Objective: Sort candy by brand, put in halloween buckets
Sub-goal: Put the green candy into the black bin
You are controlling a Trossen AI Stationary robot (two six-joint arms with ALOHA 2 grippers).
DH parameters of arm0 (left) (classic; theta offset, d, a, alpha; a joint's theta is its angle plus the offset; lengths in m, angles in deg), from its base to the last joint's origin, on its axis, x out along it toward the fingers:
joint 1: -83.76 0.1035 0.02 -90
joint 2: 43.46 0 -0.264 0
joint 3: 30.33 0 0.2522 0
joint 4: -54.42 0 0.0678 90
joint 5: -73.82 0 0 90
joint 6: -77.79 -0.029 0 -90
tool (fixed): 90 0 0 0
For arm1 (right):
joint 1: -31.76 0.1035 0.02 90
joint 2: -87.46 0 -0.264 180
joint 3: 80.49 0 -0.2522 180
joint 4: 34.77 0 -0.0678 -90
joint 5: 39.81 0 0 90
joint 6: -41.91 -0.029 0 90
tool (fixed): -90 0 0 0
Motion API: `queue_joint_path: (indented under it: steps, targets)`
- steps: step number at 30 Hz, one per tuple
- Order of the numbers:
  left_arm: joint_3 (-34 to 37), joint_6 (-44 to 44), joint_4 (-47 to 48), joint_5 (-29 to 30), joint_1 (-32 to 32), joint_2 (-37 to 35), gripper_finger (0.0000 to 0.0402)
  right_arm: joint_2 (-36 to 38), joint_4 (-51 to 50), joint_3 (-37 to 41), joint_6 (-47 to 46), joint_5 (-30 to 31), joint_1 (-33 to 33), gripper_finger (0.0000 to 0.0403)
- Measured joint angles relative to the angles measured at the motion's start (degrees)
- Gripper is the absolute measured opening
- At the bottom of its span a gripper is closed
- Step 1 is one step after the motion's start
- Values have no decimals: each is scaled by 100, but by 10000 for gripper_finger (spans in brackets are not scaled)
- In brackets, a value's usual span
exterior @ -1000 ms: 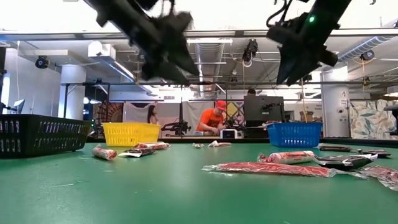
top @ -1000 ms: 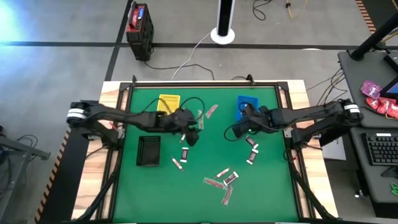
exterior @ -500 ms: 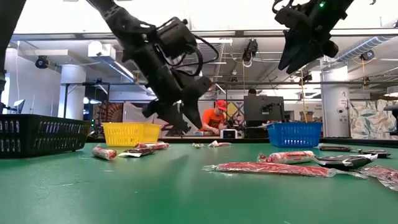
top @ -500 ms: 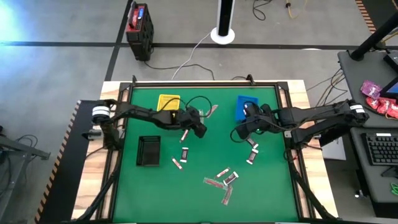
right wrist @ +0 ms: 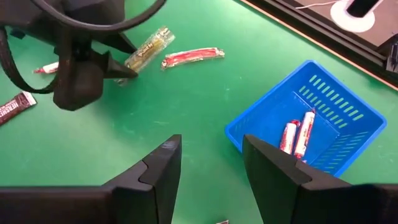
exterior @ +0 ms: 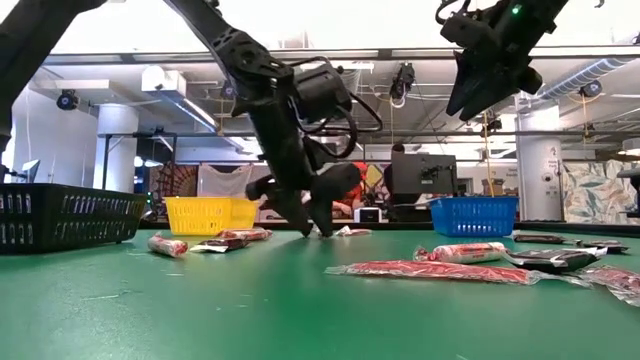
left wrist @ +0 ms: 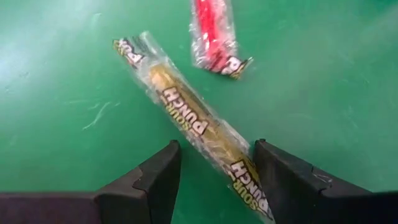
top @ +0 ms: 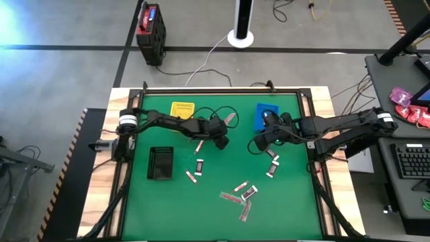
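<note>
Fingers of the left gripper (left wrist: pixel 214 171) stand apart, straddling a Sour Punch candy (left wrist: pixel 196 124) on the green table (top: pixel 289 202). Right gripper (right wrist: pixel 208 165) hovers open and empty near the blue bin (right wrist: pixel 345 124).

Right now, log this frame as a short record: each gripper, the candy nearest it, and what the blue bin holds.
left gripper: open, low over the green table, fingers straddling a Sour Punch candy
neighbouring candy: red-wrapped piece just beyond it
right gripper: open, empty, raised beside the blue bin
blue bin contents: two red-and-white candies
task stage: Sour Punch not yet gripped
</note>
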Motion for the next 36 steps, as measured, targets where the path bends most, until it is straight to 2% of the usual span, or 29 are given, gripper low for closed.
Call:
queue_joint_path:
  steps: [4,7,10,15,21,24,31,36]
  targets:
    - [-202,-33,126,-18,2,182,184,0,2,0,-4,0,0,166]
    - [-247,-83,159,-28,2,237,160,-4,1,0,-4,0,0,166]
    - [-238,-173,150,-72,2,219,118,-32,2,0,-7,0,0,166]
    - [-244,-315,248,-73,-2,158,21,-107,2,0,-9,2,0,167]
    - [-194,-473,379,-271,-80,-62,6,-118,-2,61,-105,-2,2,167]
    - [-187,-644,659,-298,-257,-480,4,-116,-4,68,-125,0,2,167]
    - [-117,-1074,2234,-229,-1018,-2202,1,-116,44,95,-125,5,0,167]
    - [-95,-1120,3637,-669,-1815,-3260,1,-116,201,177,-120,20,0,167]
